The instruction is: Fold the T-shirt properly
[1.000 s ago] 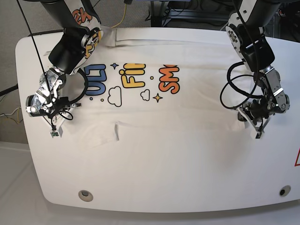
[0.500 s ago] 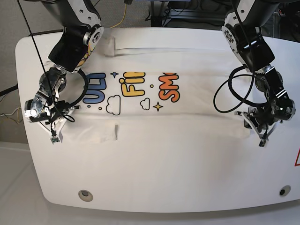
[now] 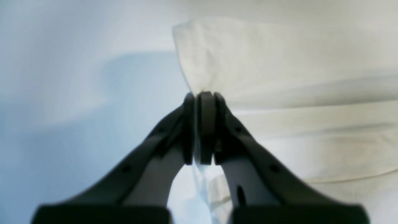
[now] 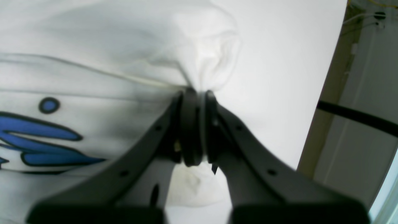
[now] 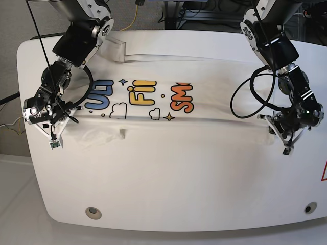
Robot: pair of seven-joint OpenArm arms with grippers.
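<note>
On the T-shirt (image 5: 168,97) I read only cut-off coloured letters: blue "UL", yellow "Fi", orange "SM"; a red sign corner (image 5: 323,172) at the tabletop's (image 5: 168,189) edge is unreadable

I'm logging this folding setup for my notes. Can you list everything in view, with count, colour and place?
T-shirt: one, white with blue, yellow and orange lettering, clouds and stars; spread across the table, its near edge pinched at both ends.
Table: one, white, rounded corners, filling most of the base view.
Table holes: two, dark, near the front corners.
Cables: yellow and dark, behind the table's far edge.
Left gripper: one, black, shut on the T-shirt's corner, on the base view's right.
Right gripper: one, black, shut on bunched T-shirt cloth, on the base view's left.
</note>
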